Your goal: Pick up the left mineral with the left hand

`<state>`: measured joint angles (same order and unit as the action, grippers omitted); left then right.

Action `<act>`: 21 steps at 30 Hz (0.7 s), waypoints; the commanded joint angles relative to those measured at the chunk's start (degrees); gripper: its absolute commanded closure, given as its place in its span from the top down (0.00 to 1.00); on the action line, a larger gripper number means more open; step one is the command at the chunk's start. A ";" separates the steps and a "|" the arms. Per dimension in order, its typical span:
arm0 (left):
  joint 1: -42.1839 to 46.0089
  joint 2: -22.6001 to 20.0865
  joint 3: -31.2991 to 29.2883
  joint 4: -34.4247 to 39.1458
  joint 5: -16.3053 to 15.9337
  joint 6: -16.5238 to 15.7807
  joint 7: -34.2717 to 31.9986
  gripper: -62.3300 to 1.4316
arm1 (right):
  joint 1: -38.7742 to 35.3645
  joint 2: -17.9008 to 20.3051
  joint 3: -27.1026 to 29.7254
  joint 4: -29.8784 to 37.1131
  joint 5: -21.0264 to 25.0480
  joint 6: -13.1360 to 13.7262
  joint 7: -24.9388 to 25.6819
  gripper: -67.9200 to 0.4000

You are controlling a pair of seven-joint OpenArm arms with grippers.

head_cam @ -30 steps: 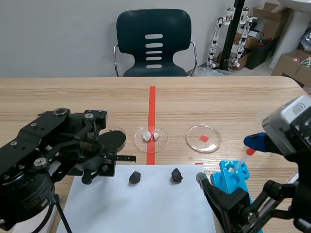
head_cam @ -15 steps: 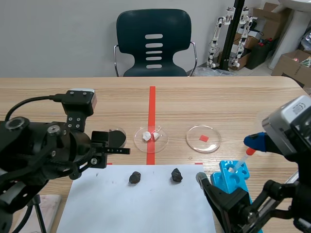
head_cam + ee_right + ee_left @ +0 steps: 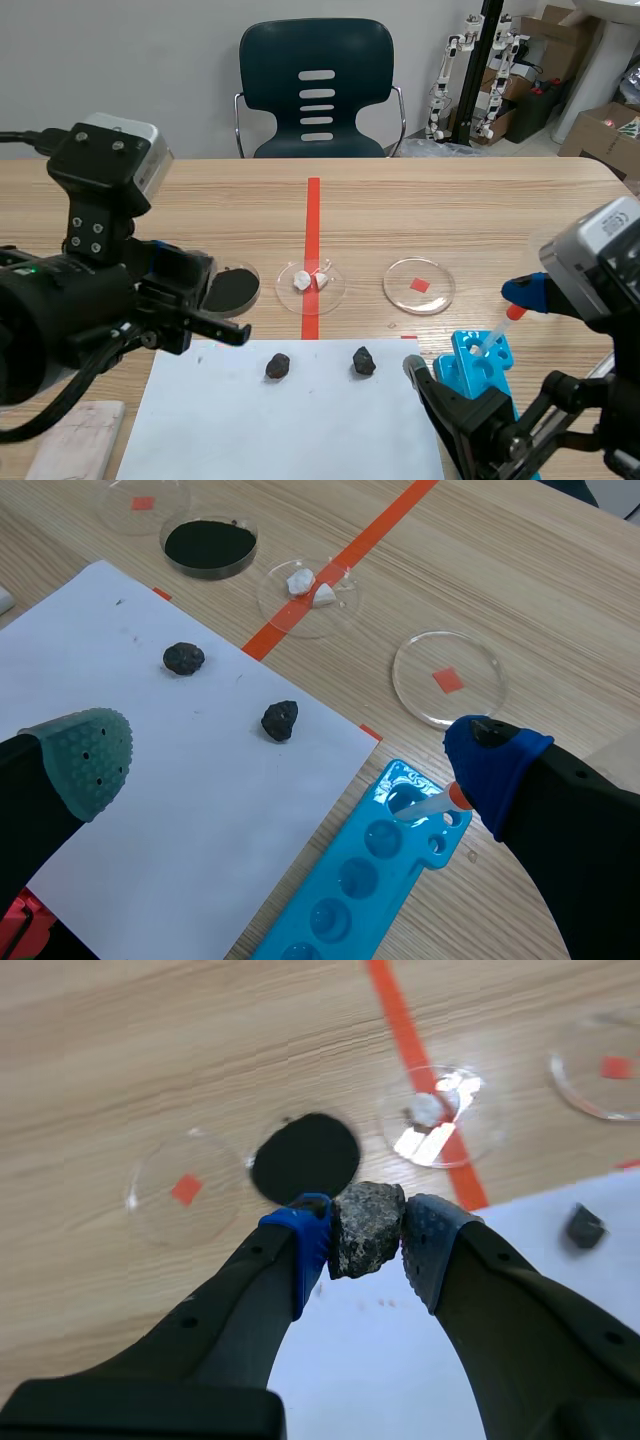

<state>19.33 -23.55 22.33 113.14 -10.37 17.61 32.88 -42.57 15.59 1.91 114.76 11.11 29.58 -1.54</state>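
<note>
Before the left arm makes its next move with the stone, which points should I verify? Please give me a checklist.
1. Mineral clamped between left jaws: ok.
2. Mineral raised off the table: ok.
3. Grip depth: held only at the pad tips; security cannot tell.
4. Two loose minerals lie on the white paper, apart from the jaws: ok.
5. Right jaws open and empty: ok.

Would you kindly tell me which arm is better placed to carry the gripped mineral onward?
The left, probably: the left gripper is shut on the grey mineral. The right gripper is open and empty, near the blue tray.
</note>
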 commanded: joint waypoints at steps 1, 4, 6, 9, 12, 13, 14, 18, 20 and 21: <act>1.84 -1.25 -0.04 1.03 -0.24 -1.79 -3.65 0.27 | 0.52 0.26 0.70 1.46 0.63 -0.02 0.83 1.00; 5.66 -3.93 -0.04 1.53 -1.31 -6.34 -11.76 0.27 | 0.52 0.26 0.70 1.46 0.63 -0.02 0.83 1.00; 8.31 -5.68 -0.04 1.53 -1.42 -8.31 -17.73 0.27 | 0.52 0.26 0.70 1.46 0.63 -0.02 0.83 1.00; 11.63 -7.78 -0.07 1.53 -1.38 -8.39 -25.77 0.27 | 0.52 0.26 0.70 1.46 0.63 -0.02 0.83 1.00; 14.19 -9.62 -0.07 1.53 -1.29 -8.41 -31.50 0.27 | 0.52 0.26 0.70 1.46 0.63 -0.02 0.83 1.00; 15.02 -10.01 -0.07 1.53 -0.85 -8.46 -32.81 0.27 | 0.52 0.26 0.70 1.46 0.63 -0.02 0.83 1.00; 15.65 -10.16 -0.07 1.53 -0.37 -8.61 -33.83 0.27 | 0.52 0.26 0.70 1.46 0.63 -0.02 0.83 1.00; 18.40 -10.62 -0.22 1.57 2.99 -10.69 -37.90 0.27 | 0.52 0.26 0.70 1.46 0.63 -0.02 0.83 1.00; 19.87 -10.62 -0.22 1.57 5.42 -11.23 -39.65 0.27 | 0.52 0.26 0.70 1.46 0.63 -0.02 0.83 1.00; 20.41 -10.60 -0.22 1.57 6.34 -11.21 -40.39 0.27 | 0.52 0.26 0.70 1.46 0.63 -0.02 0.83 1.00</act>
<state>39.33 -34.46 22.26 114.30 -4.08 6.13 -6.35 -42.57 15.59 1.91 114.76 11.11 29.58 -1.54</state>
